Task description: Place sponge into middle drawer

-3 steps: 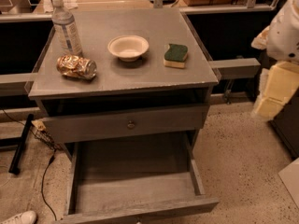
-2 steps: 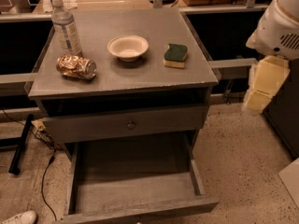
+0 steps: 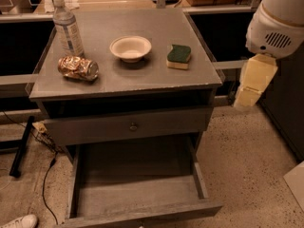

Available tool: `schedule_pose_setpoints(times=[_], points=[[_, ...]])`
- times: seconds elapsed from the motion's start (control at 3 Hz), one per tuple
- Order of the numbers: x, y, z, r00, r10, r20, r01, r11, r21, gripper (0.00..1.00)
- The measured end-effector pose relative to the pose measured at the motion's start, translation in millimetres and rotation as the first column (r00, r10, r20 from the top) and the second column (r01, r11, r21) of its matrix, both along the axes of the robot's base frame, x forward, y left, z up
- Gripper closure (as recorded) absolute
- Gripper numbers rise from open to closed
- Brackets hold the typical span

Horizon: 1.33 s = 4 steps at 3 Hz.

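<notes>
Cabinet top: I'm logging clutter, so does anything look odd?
Only the can, crushed and lying on its side front left. Bottle, bowl and sponge sit normally; the drawer is open; the gripper hangs off to the right.

— What stands on the tabletop (image 3: 142, 82)?
— A clear water bottle (image 3: 68, 28), upright at the back left. A crushed shiny can (image 3: 78, 67) lies on its side just in front of it. A white bowl (image 3: 130, 48) sits near the middle.
— And around it?
— A shut drawer front (image 3: 95, 129) with a round knob (image 3: 133, 126). On the speckled floor (image 3: 247, 165) to the left are a black cable (image 3: 47, 184) and a white shoe (image 3: 19, 221). The gripper (image 3: 248, 94) hangs beside the tabletop's right edge.
</notes>
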<state>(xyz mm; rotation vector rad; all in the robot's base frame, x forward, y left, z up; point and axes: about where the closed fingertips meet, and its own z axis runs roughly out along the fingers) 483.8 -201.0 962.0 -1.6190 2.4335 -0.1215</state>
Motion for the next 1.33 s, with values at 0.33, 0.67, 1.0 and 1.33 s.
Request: schedule_pose_setpoints(times=[0.33, 0.67, 1.0, 1.33], points=[[12, 6, -11, 0.9967, -0.067, -0.046, 0.069, 0.997, 0.045, 0.00], [56, 15, -39, 0.9546, -0.248, -0.165, 0.269, 0.955, 0.122, 0.00], [86, 15, -50, 0.9186, -0.336, -0.208, 0.369, 0.918, 0.148, 0.00], [94, 17, -51, 0.9224, -0.339, -0.185, 0.369, 0.914, 0.166, 0.00]])
